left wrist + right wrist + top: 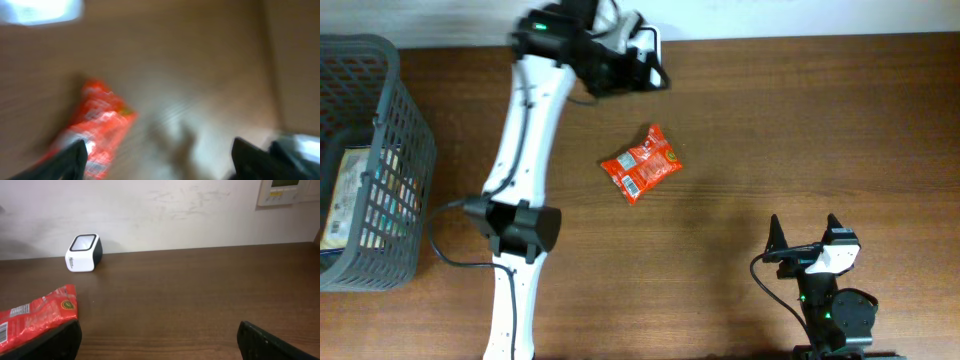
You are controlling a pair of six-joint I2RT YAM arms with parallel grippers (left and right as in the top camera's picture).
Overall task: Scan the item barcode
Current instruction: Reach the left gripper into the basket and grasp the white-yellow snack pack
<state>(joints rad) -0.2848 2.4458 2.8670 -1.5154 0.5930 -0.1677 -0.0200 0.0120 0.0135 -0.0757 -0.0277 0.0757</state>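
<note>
Your right pincer stood wide open and empty at the near edge. Mid-table lay the red packet. Left, the basket held packs. Farthest, your left pincer gaped empty near the scanner.
</note>
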